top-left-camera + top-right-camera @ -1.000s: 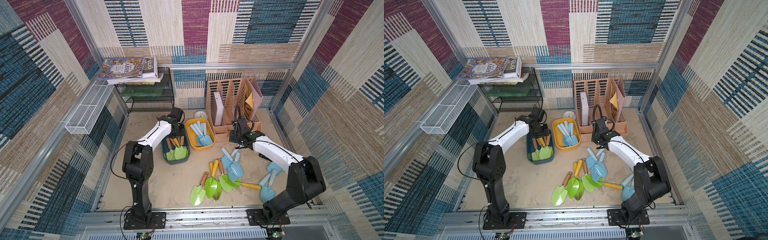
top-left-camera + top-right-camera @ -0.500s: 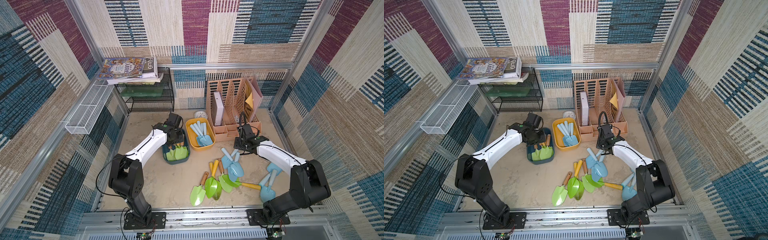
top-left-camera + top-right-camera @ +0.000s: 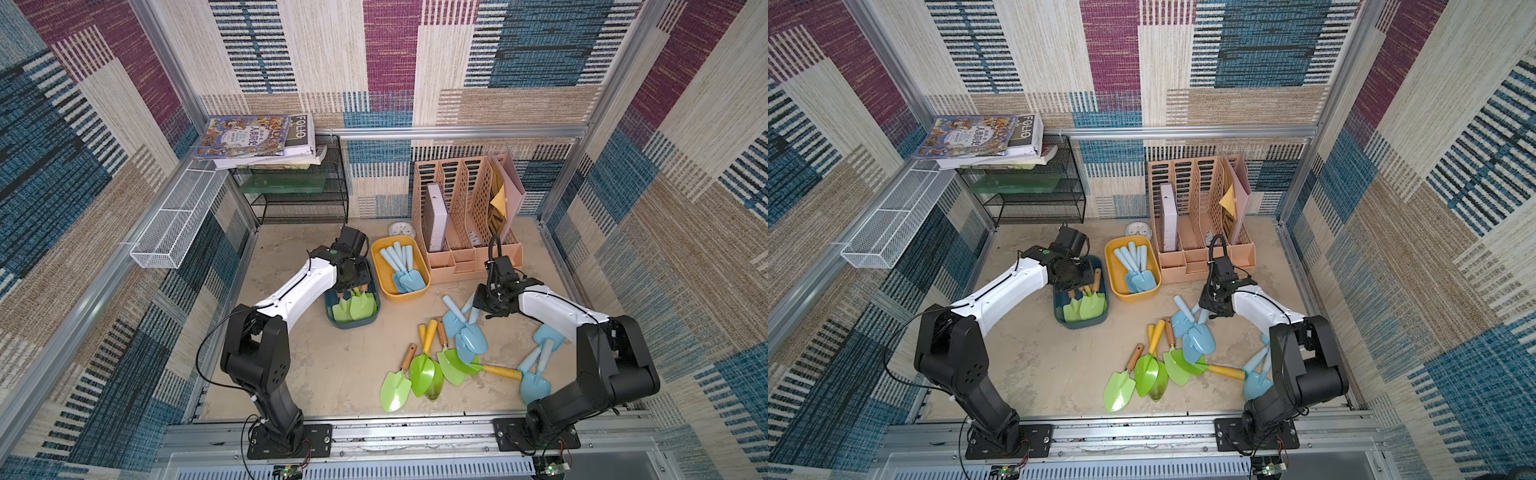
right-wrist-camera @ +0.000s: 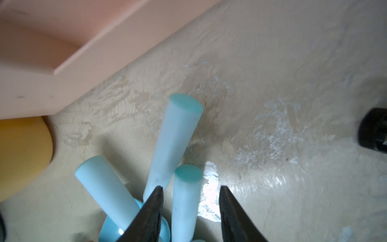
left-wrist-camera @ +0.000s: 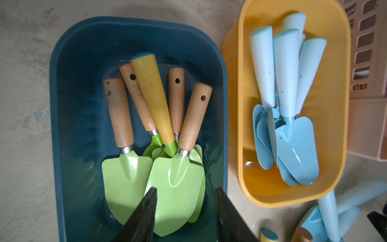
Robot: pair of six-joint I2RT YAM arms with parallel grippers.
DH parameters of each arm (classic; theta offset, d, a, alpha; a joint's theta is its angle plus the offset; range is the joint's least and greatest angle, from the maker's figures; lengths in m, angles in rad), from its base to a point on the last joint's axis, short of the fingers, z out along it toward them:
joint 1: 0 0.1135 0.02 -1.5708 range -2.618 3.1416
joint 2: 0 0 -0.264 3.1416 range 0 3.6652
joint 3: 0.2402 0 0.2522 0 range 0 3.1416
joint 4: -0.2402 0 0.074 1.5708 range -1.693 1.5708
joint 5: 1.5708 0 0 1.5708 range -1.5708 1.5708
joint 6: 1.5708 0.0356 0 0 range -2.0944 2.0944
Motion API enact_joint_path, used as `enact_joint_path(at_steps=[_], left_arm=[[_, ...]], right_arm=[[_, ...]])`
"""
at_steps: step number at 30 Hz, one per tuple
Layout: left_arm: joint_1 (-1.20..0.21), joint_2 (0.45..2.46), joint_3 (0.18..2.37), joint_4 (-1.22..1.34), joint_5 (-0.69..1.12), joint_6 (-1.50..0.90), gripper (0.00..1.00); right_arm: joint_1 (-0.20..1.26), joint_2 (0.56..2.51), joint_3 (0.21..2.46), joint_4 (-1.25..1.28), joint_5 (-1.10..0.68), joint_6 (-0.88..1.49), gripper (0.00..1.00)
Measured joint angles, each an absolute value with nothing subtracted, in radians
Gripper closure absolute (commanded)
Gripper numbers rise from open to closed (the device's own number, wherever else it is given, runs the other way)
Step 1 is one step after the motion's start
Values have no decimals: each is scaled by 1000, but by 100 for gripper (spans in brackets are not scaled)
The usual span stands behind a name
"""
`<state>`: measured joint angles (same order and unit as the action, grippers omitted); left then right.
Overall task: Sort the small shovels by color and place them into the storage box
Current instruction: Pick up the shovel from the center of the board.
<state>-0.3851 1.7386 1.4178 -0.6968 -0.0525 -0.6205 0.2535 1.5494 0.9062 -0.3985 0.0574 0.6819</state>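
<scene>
Right claw point(image 4: 191, 188): jaws apart, astride one blue handle point(image 4: 185, 201); second handle point(image 4: 173, 136) just outside one jaw. Risk: closing nips both. Left claw point(image 5: 186, 189): apart, empty, green shovels point(image 5: 176, 178) beneath in bin point(image 5: 62, 104).

Left hand point(image 5: 185, 189) facing down, jaws parted, empty; right hand point(image 4: 191, 187) low, jaws parted; arms reaching forward.
</scene>
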Motion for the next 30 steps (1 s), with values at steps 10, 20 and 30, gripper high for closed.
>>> enact_joint_path(at_steps=[10,20,30], left_arm=[[-387,1745,1420,-698,-52,-620,53],[-389,1753,1421,-707,-53,-620,53],[-389,1757,1428,-709,-52,-619,53]], right_arm=[[279,1586,873,-398,22,693,57],[300,1596,849,-374,43,720,84],[332,1498,891,-440,257,744,85]])
